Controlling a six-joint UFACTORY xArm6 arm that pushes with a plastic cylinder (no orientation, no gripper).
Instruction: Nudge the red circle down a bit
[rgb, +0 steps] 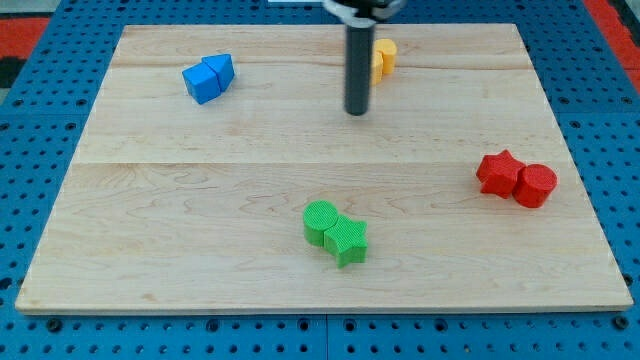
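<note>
The red circle (535, 186) lies at the right of the frame near the table's (200, 230) right edge, touching a red star (498, 172) on its left. My tip (357, 111) is moving through the upper middle, well apart from both, just left of and below a yellow block (384, 57). There is no claw, only the rod. Two touching blue blocks (208, 78) sit upper left; a green circle (320, 221) and green star (347, 240) touch at lower centre.

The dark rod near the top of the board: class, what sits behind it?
A yellow block shows at the rod's right edge; its left part is covered, so its shape cannot be made out. My tip is moving over the bare board.
</note>
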